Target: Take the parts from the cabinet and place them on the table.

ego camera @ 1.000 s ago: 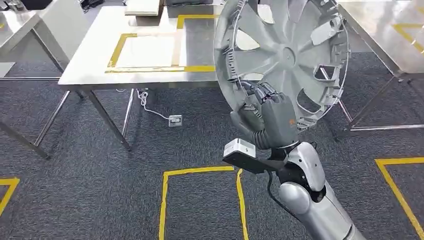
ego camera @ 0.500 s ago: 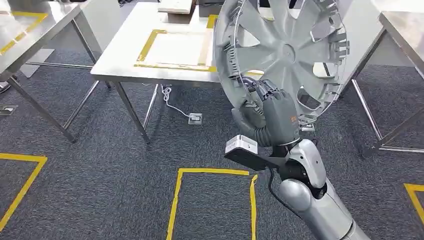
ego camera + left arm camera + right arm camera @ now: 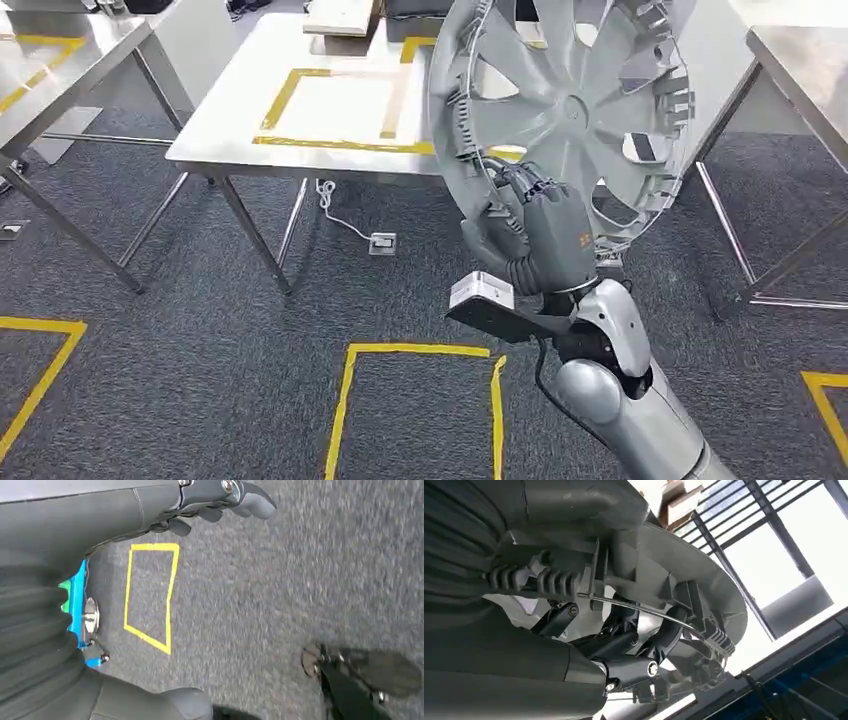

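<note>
**Hubcap held upright above the carpet, short of the worktop**

Dark grey carpet (image 3: 200, 350) marked with yellow tape (image 3: 350, 400) rectangles covers the floor below the robot. Ahead stands a steel worktop (image 3: 230, 120) on thin legs, its top carrying a yellow-taped frame (image 3: 335, 105). A white cable (image 3: 340, 215) hangs under it and runs to a small socket box (image 3: 383, 243) on the carpet. More steel worktops stand at the far left (image 3: 50, 60) and far right (image 3: 800, 60).

The right hand (image 3: 535, 235) grips a silver hubcap (image 3: 570, 110) by its lower rim, fingers hooked over the rim and wire ring (the wrist view shows dark fingers (image 3: 624, 645) curled round the rim's inner ribs and clips). It stands nearly upright, ribbed inner side toward the camera, held in the air above the carpet, its upper part overlapping the worktop's right end in the head view; it seems not to touch the worktop, though depth is hard to judge.

The left hand (image 3: 215, 505) hangs over the carpet, holding nothing, its fingers loosely bent and apart. Part of a dark base with metal fittings shows on the carpet nearby.
</note>
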Controlling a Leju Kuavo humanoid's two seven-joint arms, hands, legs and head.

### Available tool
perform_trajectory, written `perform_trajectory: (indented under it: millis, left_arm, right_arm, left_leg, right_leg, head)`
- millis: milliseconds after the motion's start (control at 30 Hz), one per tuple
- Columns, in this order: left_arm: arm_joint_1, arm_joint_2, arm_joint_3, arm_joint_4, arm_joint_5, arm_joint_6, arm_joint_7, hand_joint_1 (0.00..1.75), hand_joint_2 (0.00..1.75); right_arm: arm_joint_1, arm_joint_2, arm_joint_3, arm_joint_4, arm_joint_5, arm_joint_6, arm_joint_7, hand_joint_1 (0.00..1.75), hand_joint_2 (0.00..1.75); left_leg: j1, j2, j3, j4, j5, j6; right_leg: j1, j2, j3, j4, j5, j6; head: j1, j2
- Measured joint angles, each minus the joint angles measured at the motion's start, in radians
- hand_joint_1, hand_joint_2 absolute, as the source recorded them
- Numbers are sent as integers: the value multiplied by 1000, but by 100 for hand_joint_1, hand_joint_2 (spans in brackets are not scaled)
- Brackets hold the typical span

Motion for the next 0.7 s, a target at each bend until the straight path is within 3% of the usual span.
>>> perform_trajectory:
  millis: [33, 67, 100, 167, 200, 233, 267, 300, 333, 367, 400, 433, 500, 533, 567, 600, 667, 700]
  left_arm:
    - [0, 16, 0, -6, 0, 1, 0, 0, 175]
    - [-2, 5, 0, -3, 0, 1, -1, 0, 175]
    - [-1, 5, 0, -3, 0, 3, 0, 0, 175]
    - [0, 7, 0, -2, 0, 3, 0, 0, 175]
    - [0, 6, 0, -2, 0, 3, 0, 0, 175]
    - [-1, 6, 0, -2, 0, 3, 0, 0, 175]
    - [-3, 5, 0, -2, 0, 3, -1, 0, 175]
    - [-4, 5, 0, -2, 0, 3, -2, 0, 175]
    - [-4, 4, 0, -2, -1, 3, -3, 0, 175]
    - [-3, 4, 0, -2, -1, 3, -3, 0, 175]
    - [-1, 4, 0, -2, -1, 3, -3, 0, 175]
    - [1, 4, 0, -2, -1, 3, -4, 0, 175]
    - [1, 5, 0, -2, -3, 3, -7, 0, 175]
    - [3, 10, 0, -2, -3, 3, -8, 0, 175]
    - [3, 9, 0, -1, -3, 3, -8, 0, 175]
    - [1, 8, 0, -1, -4, 3, -9, 0, 175]
    - [2, 8, 1, -1, -4, 3, -8, 0, 175]
    - [2, 8, 1, -1, -5, 3, -8, 0, 175]
  right_arm:
    - [0, 1, 3, 3, 2, 0, -2, 175, 175]
    - [0, 0, 4, 2, 3, 1, 0, 175, 175]
    - [3, 0, 3, 1, 4, 0, 3, 175, 175]
    - [6, 1, 6, 1, 6, 2, 6, 175, 175]
    - [8, 1, 6, 1, 7, 1, 7, 175, 175]
    - [9, 1, 6, 0, 10, 1, 6, 175, 175]
    - [8, 1, 6, -1, 12, 0, 6, 175, 175]
    - [8, 1, 6, -1, 16, 0, 6, 175, 175]
    - [12, 2, 7, -1, 18, 1, 6, 175, 175]
    - [16, 2, 7, -1, 20, 1, 7, 175, 175]
    - [19, 2, 7, -1, 20, 1, 8, 175, 175]
    - [20, 2, 7, -1, 21, 1, 8, 175, 175]
    - [20, 2, 7, -2, 23, 1, 8, 175, 175]
    - [20, 2, 7, -2, 25, 0, 8, 175, 175]
    - [21, 2, 7, -2, 27, 0, 7, 175, 175]
    - [21, 2, 7, -2, 28, 0, 8, 175, 175]
    - [23, 2, 7, -2, 27, 0, 10, 175, 175]
    - [25, 2, 7, -2, 27, 0, 10, 175, 175]
  left_leg:
    - [-4, -4, -19, 17, -15, -15]
    - [-8, -5, -22, 28, -29, -17]
    - [-7, -6, -18, 24, -31, -20]
    - [-3, -8, -10, 18, -32, -24]
    - [-2, 6, -9, 25, -34, -25]
    - [-7, 36, -28, 69, -50, -17]
    - [-13, 48, -71, 147, -86, -11]
    - [-19, 50, -115, 226, -118, -7]
    - [-25, 50, -179, 330, -150, 0]
    - [-31, 50, -216, 382, -153, 8]
    - [-38, 50, -227, 377, -128, 20]
    - [-47, 50, -214, 328, -81, 35]
    - [-69, 50, -149, 150, 30, 70]
    - [-85, 54, -124, 90, 45, 91]
    - [-87, 56, -111, 72, 35, 93]
    - [-89, 55, -109, 67, 33, 85]
    - [-86, 52, -98, 51, 26, 86]
    - [-82, 44, -77, 38, 25, 88]
  right_leg:
    - [10, 20, -16, 35, -16, -5]
    - [8, 18, -16, 48, -27, -51]
    - [9, 15, -18, 53, -34, -65]
    - [12, 12, -17, 59, -41, -82]
    - [13, 11, -12, 59, -43, -90]
    - [16, 8, -6, 58, -47, -97]
    - [20, 3, -1, 57, -51, -103]
    - [24, 0, 3, 56, -55, -108]
    - [30, -4, 10, 56, -63, -113]
    - [36, -6, 18, 56, -70, -117]
    - [41, -7, 27, 56, -78, -119]
    - [45, -7, 38, 56, -86, -120]
    - [49, -9, 63, 51, -102, -118]
    - [48, -10, 67, 45, -110, -114]
    - [54, -5, 71, 41, -113, -106]
    - [50, -6, 75, 30, -113, -100]
    - [51, -7, 93, 31, -102, -89]
    - [49, -10, 90, 42, -104, -85]
  head:
    - [21, 0]
    - [23, 0]
    - [9, 0]
    - [-2, 0]
    - [-4, 0]
    - [-8, 0]
    - [-10, 0]
    - [-12, 0]
    - [-13, 0]
    - [-12, 0]
    - [-12, 0]
    - [-13, 0]
    - [-13, 0]
    - [-12, 0]
    - [-14, 0]
    - [-13, 0]
    - [-13, 0]
    - [-13, 0]
